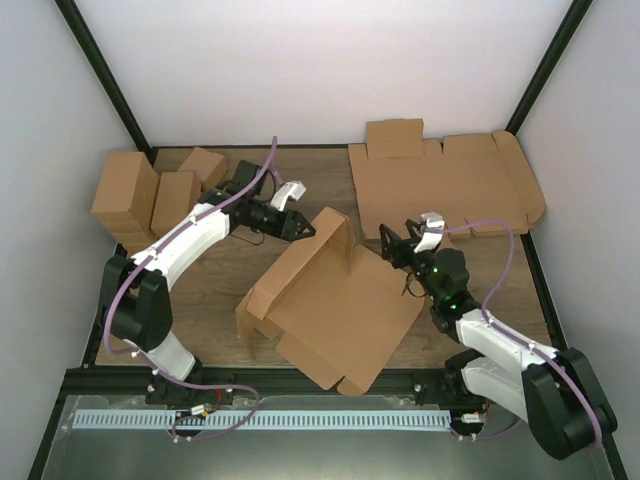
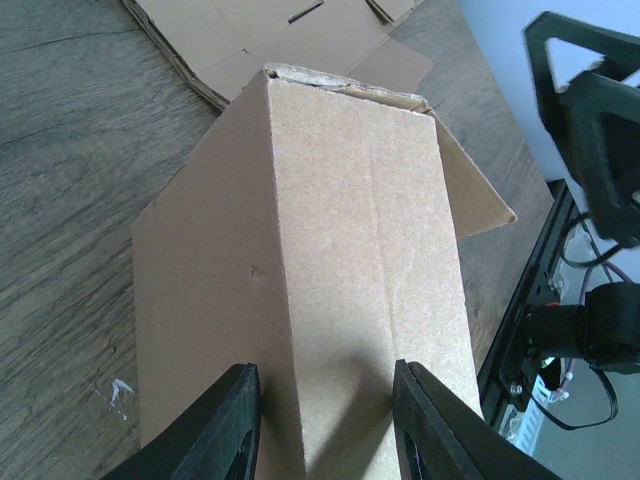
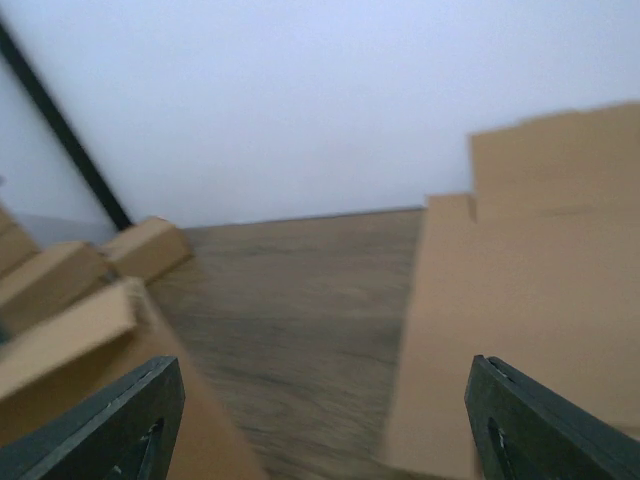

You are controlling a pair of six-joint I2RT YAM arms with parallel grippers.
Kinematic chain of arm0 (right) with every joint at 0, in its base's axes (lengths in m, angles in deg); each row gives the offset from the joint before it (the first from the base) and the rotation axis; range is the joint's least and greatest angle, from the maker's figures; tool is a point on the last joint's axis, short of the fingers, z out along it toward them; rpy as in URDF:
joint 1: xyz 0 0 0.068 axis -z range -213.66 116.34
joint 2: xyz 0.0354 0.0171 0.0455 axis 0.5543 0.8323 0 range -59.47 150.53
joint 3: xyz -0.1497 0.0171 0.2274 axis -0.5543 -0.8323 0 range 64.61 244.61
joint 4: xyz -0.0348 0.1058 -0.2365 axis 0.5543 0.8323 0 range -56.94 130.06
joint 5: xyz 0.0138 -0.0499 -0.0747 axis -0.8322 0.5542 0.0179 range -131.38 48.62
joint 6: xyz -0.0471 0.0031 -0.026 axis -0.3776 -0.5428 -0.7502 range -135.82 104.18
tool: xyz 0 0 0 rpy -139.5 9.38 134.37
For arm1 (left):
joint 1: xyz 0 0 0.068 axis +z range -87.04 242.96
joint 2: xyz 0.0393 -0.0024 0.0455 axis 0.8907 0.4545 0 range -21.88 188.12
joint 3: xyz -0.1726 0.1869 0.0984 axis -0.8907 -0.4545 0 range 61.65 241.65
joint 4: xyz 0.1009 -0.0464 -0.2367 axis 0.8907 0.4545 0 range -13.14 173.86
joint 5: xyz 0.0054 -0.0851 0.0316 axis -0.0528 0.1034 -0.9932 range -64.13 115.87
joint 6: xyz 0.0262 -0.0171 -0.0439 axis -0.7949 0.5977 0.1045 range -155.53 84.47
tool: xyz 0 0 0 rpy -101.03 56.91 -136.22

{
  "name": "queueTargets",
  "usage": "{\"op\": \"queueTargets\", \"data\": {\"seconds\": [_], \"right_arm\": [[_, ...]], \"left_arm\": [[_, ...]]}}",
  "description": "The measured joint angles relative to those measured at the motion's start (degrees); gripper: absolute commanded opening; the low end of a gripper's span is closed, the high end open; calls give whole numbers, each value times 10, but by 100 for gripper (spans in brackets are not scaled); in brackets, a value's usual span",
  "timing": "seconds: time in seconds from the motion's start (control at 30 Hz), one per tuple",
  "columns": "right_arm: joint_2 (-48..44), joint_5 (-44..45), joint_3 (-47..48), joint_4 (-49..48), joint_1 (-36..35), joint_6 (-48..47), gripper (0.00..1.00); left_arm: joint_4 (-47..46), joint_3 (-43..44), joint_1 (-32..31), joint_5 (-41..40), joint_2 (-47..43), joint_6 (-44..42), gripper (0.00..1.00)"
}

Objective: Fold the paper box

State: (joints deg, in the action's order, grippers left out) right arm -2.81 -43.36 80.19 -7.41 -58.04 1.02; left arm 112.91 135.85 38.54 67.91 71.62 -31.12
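The paper box [image 1: 335, 300] lies half-folded in the middle of the desk [image 1: 225, 270], between the 2 arms, its base flat and its far left wall raised. The left end effector [image 1: 303, 228] is at the outer edge of that raised wall, part open; in the left wrist view its fingers [image 2: 225, 425] sit on either side of the wall's corner edge. The right end effector [image 1: 392, 243] hovers just beside the box's right edge with its fingers [image 3: 110, 430] spread wide and nothing between them. A flat cardboard sheet [image 1: 440, 185] lies at the back right. Several small cartons [image 1: 150, 195] are stacked at the back left.
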Motion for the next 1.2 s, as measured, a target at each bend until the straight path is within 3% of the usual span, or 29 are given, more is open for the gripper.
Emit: {"op": "queueTargets", "data": {"seconds": [0.17,0.53,0.83,1.2], "right_arm": [[63,-6,2,23,37,24,80],[271,-163,67,-37,17,-3,73],[329,-230,109,-92,-13,-46,72],[380,-269,149,-103,-14,-98,53]], "left_arm": [[0,0,0,-2,0,0,38],[0,1,-1,-3,1,-2,38],[0,4,-1,7,8,-5,35],[1,10,-1,37,21,-17,35]]}}
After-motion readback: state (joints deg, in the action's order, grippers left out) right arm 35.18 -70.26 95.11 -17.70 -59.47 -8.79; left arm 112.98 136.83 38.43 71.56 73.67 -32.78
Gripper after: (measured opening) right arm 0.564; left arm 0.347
